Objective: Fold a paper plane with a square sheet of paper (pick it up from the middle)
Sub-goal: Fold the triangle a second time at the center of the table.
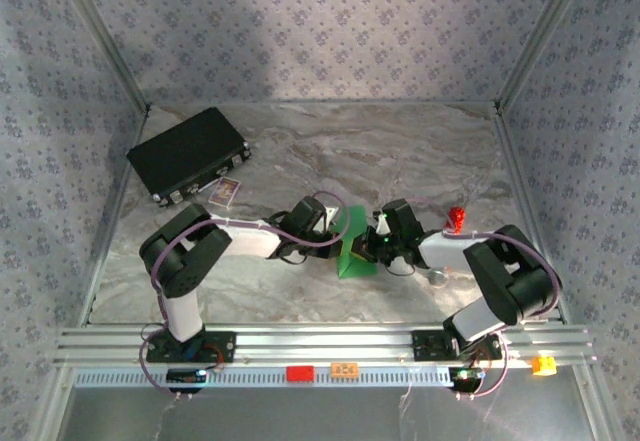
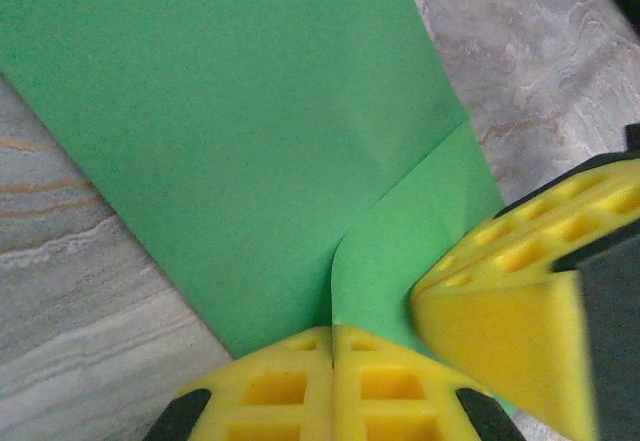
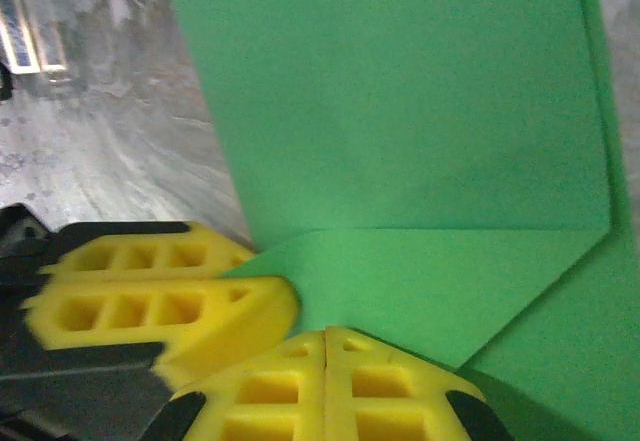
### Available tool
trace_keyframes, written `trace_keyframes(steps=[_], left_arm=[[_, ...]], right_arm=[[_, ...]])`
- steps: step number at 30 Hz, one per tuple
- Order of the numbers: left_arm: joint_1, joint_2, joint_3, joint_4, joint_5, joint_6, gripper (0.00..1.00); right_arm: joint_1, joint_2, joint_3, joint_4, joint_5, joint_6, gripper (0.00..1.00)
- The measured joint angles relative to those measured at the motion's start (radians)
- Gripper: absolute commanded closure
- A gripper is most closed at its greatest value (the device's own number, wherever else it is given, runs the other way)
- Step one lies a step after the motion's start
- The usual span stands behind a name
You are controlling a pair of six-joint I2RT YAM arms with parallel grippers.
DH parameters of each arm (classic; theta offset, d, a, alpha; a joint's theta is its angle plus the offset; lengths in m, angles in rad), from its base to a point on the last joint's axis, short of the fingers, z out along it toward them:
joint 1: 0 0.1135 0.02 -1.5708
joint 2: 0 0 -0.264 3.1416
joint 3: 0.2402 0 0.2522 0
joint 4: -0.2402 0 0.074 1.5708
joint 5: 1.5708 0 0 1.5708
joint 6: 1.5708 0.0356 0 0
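Green square sheet of paper (image 1: 356, 253): lies between both arms, creased, one flap folded over.
Left gripper (image 2: 332, 333): pads closed, pinching the sheet's edge.
Right gripper (image 3: 325, 336): likewise closed on it.
Progress: we judge early folds done; dart shape remains.

— Where did the grippers sit?
— Mid-table, facing each other: left gripper (image 1: 338, 233) and right gripper (image 1: 375, 244) at opposite sides of the green square sheet of paper (image 1: 357, 258), which looked partly folded.
— And around them?
— A black case (image 1: 190, 153) lay at the far left corner; a small red cylinder (image 1: 458, 217) stood right of the paper
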Motion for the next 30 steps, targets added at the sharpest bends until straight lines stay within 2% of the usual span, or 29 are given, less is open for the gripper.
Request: trace_keyframes(steps=[5, 10, 14, 17, 19, 25, 30], left_arm=[[0.000, 0.000, 0.000, 0.000, -0.002, 0.000, 0.99], [0.000, -0.006, 0.000, -0.009, -0.003, -0.002, 0.82], [0.000, -0.052, 0.012, -0.081, -0.026, -0.004, 0.70], [0.001, -0.106, 0.013, -0.122, -0.053, -0.013, 0.67], [0.001, -0.142, 0.013, -0.136, -0.062, -0.023, 0.69], [-0.002, -0.211, 0.009, -0.131, -0.024, -0.073, 0.95], [-0.028, -0.173, 0.009, -0.114, 0.096, -0.102, 1.00]], right_arm=[[0.001, 0.016, -0.023, 0.047, -0.001, 0.013, 1.00], [0.002, 0.015, -0.047, 0.103, 0.001, 0.034, 1.00], [0.009, 0.015, -0.047, 0.106, 0.013, 0.045, 1.00], [0.011, 0.014, -0.047, 0.107, 0.018, 0.055, 1.00], [0.013, 0.013, -0.047, 0.107, 0.023, 0.060, 1.00], [0.020, 0.008, -0.047, 0.106, 0.039, 0.071, 1.00], [0.022, 0.006, -0.047, 0.105, 0.044, 0.075, 1.00]])
